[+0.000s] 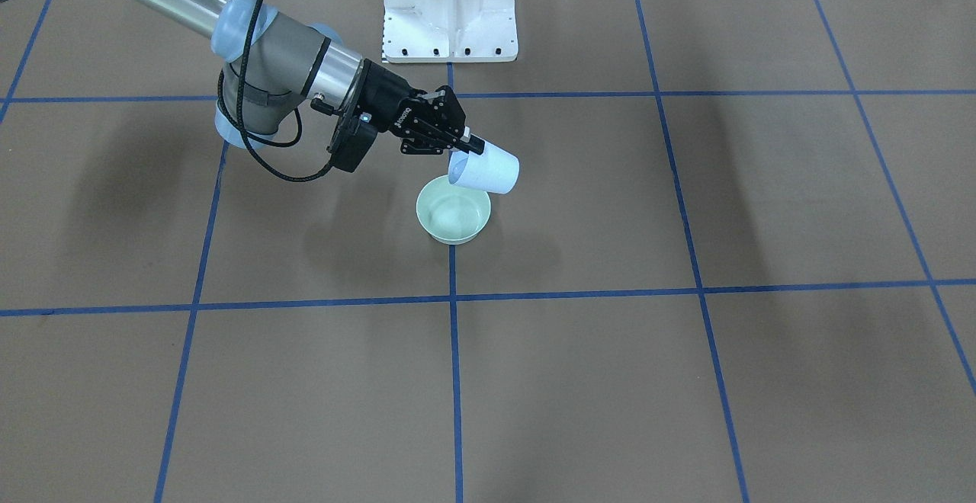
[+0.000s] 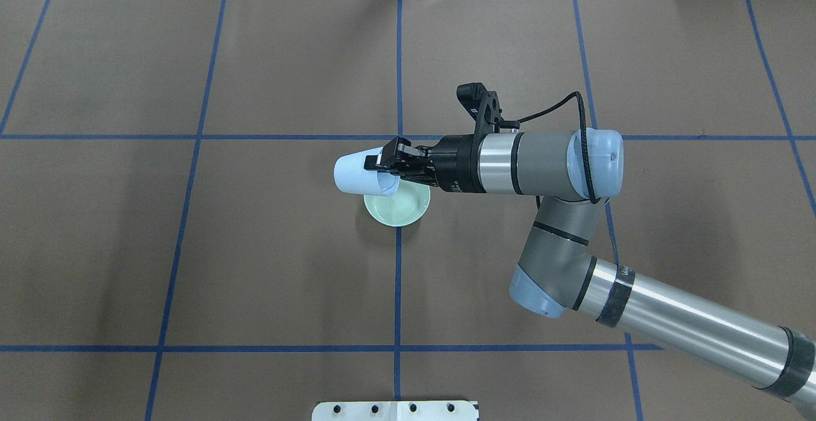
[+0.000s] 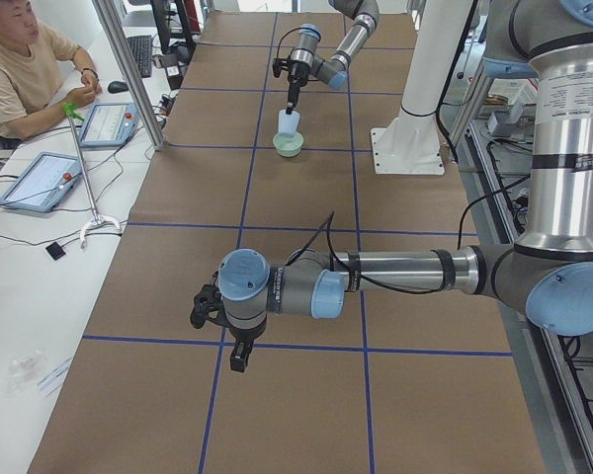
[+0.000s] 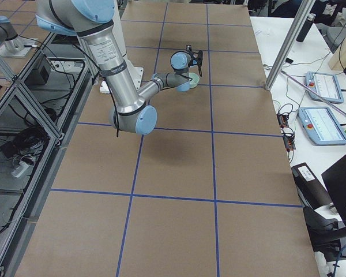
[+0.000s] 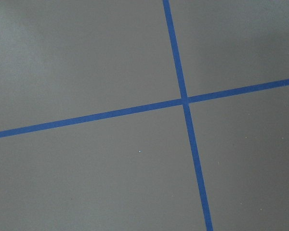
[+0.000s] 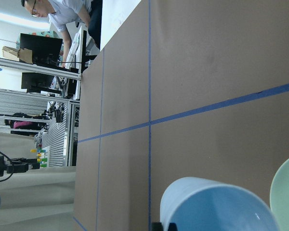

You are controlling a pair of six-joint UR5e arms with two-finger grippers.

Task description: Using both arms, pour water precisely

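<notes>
- Brown paper-covered table marked with a grid of blue tape lines (image 2: 287, 249): it bears everything below.
- Left arm, a jointed arm of grey and silver tubes with light-blue joint caps (image 3: 395, 269): it shows only in the exterior left view, stretched low over the table and well apart from the bowl. Its black two-finger left gripper (image 3: 239, 360) points down at the table. Whether that claw is released or clenched cannot be told. Its wrist camera shows only brown surface and two crossing tape lines.
- Pale blue-white paper cup (image 2: 357, 173): it is tipped well over on its side, with its base toward the overhead view's left and its open mouth slanting down toward the bowl.
- Black two-finger right gripper (image 2: 382, 159): it is clenched on the cup's wall at the rim, holding the cup off the table.
- Pale green round bowl (image 2: 414, 207): it stands upright on a blue tape line, directly under the cup's mouth. Whether cup and bowl touch cannot be told.
- Water: it is too faint to make out. Whether it lies in the cup or the bowl cannot be told.
- Right arm, alike in build (image 2: 669, 319): it enters from the overhead view's lower right, elbow bent, with its wrist level above the table.
</notes>
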